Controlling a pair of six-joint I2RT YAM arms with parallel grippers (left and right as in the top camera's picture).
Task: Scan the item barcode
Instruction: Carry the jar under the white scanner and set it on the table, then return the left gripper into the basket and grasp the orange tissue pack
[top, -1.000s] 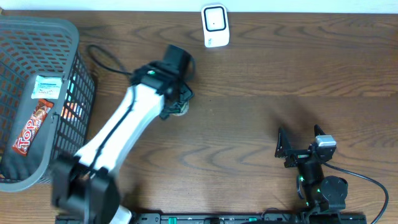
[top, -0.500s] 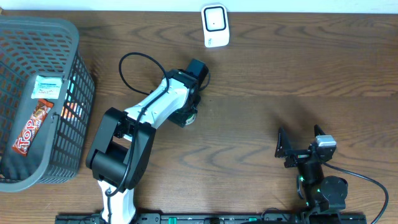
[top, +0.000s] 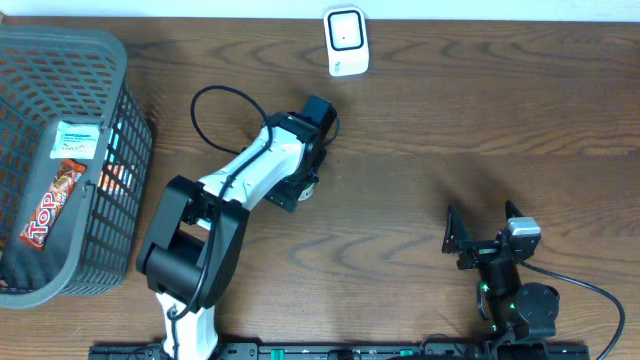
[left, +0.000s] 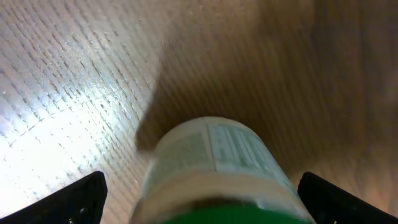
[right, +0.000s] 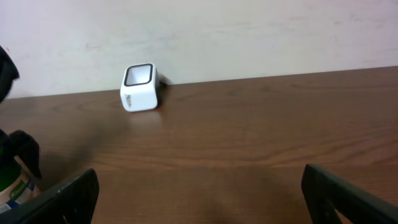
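1. Far left of the table (top: 420, 130): a grey mesh basket (top: 125, 130), with a red candy bar (top: 50, 205) and a white-labelled packet (top: 77, 138) lying inside.
2. Right of the basket, towards mid-table: the left arm (top: 240, 175) stretched away from its base, with the left gripper (top: 300, 186) down over the item, a small container (left: 214, 152) with a pale printed label and a green band, resting on the wood.
3. Seen from the left wrist: fingers (left: 74, 202) spread wide, one at each lower corner, the container between them. Bare wood in the gap on the left side; nothing clamped.
4. Beyond the container, by the table's far edge: the white scanner (top: 346, 42), dark window on its upper face, apart from the container.
5. Far right, near the front edge: the right gripper (top: 480, 228) over bare wood, fingers (right: 62, 196) opened wide, nothing between them. Well apart from both container and scanner.
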